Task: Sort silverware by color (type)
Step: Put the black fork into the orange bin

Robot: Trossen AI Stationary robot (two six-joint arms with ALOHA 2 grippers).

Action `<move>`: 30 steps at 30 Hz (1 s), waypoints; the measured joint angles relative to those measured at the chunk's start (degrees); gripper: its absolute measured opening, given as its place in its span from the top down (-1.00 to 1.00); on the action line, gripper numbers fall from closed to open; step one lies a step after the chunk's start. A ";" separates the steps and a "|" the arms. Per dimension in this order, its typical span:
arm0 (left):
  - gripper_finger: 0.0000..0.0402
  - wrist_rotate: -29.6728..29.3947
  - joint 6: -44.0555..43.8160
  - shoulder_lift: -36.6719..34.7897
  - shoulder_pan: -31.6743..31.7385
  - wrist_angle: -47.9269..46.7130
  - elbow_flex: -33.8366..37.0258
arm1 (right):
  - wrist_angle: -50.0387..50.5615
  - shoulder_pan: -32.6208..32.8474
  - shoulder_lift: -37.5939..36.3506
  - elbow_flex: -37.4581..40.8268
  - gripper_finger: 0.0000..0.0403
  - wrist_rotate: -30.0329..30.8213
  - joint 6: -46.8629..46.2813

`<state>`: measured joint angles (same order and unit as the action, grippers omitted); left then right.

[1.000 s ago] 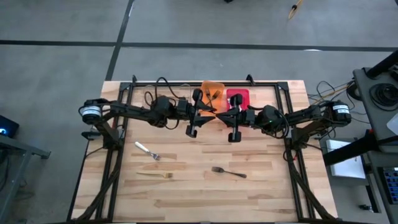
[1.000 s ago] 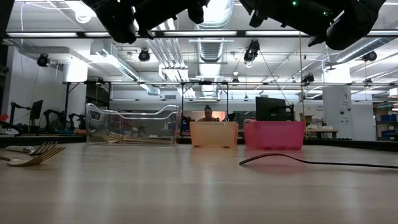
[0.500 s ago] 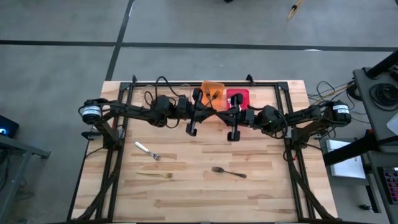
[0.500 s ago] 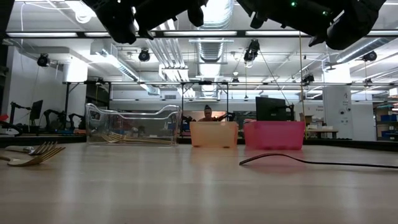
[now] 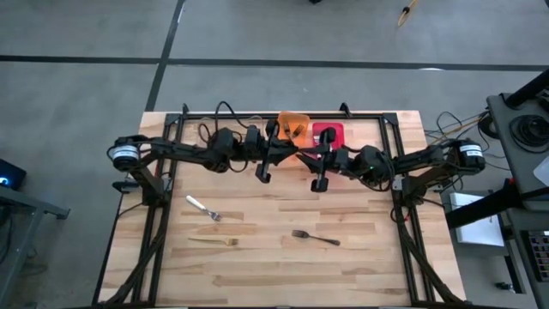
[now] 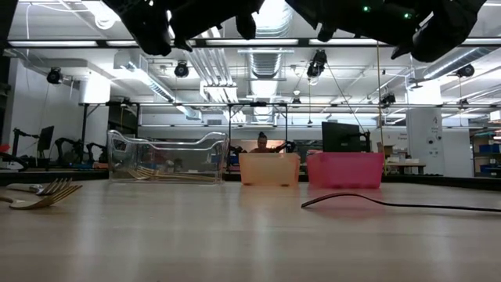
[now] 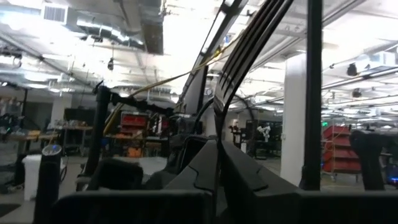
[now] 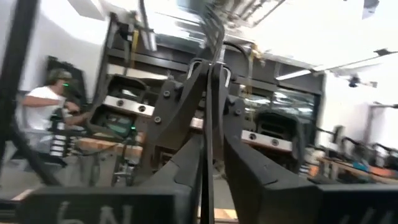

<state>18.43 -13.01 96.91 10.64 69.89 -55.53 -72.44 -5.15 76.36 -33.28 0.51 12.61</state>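
Both arms are raised above the far-middle of the wooden table (image 5: 360,249), reaching inward from opposite sides. The left gripper (image 5: 264,174) hangs near the orange bin (image 5: 292,118); its own wrist camera shows its two dark fingers (image 7: 205,168) closed on a dark fork. The right gripper (image 5: 317,183) hangs near the red bin (image 5: 328,130); its fingers (image 8: 233,155) are slightly open, with the same fork between them.

Three pieces of silverware lie loose on the near half of the table. A silver fork with a pale handle (image 5: 204,208) lies toward the left side. A gold fork (image 5: 214,241) lies just in front of it, apart from it. A black fork (image 5: 316,237) lies near the centre, well apart from the other two. From table height, the tines of the two left-side forks show at the edge of the picture, and the black fork's handle arches slightly off the surface.

At the far edge stand three bins: a clear bin (image 6: 167,158) holding gold utensils (image 6: 160,173), then the orange bin, then the red bin. The orange bin holds some dark utensils (image 5: 294,131); their type cannot be determined.

A person (image 6: 261,143) is visible in the room beyond the table.
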 joint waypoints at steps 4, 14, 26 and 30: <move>1.00 -0.02 -0.18 -0.72 1.01 -2.74 0.03 | 2.96 -0.02 -0.98 0.00 0.50 5.34 0.62; 1.00 0.00 -2.57 -6.77 8.80 -21.99 0.04 | 19.48 -0.02 -9.73 0.00 0.22 18.14 1.49; 1.00 -3.01 0.63 -2.34 18.34 -61.65 -14.52 | 30.22 -0.13 -15.39 0.00 0.20 25.38 1.61; 1.00 -2.96 2.88 2.11 19.84 -70.96 -22.62 | 30.52 -0.13 -15.43 0.00 0.20 26.99 2.36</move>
<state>15.48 -10.13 99.02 30.49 -1.07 -78.15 -41.92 -5.28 60.93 -33.28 27.51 14.97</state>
